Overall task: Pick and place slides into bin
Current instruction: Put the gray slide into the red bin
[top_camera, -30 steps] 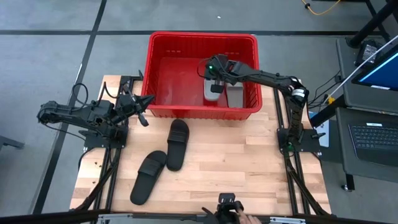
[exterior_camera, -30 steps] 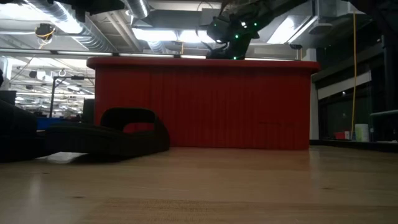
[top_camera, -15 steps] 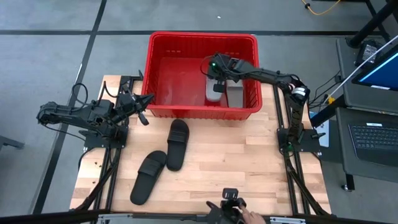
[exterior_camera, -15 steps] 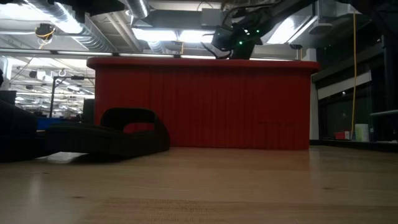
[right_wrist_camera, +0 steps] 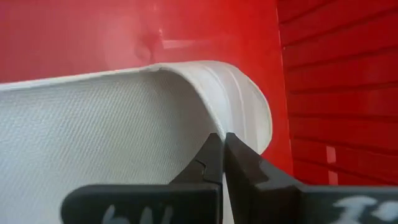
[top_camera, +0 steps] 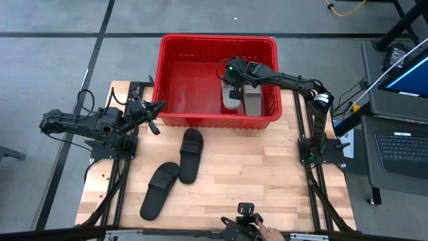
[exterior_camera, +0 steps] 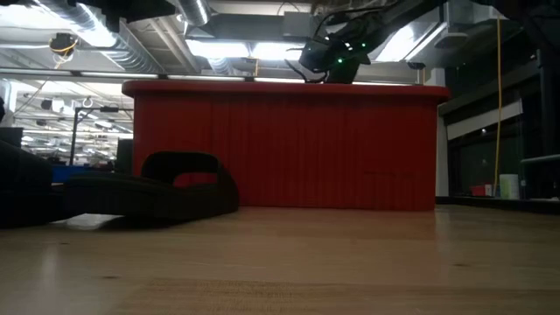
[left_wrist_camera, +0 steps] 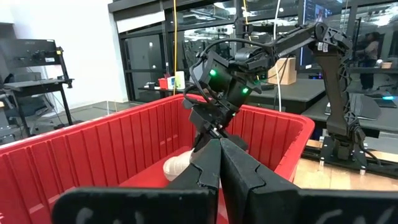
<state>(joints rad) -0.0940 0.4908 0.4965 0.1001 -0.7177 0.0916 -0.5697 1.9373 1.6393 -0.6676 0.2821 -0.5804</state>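
Right tool (top_camera: pixel 232 82) hangs inside red bin (top_camera: pixel 175 120) above light grey slides (top_camera: pixel 232 99). Left tool (top_camera: pixel 156 107) waits at desk (top_camera: pixel 254 174) edge by bin. Two black slides (top_camera: pixel 190 155) lie on desk.

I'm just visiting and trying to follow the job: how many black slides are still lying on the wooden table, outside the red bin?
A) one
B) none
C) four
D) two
D: the high view shows two black slides lying on the wooden table in front of the red bin, while the light grey slides sit inside it.
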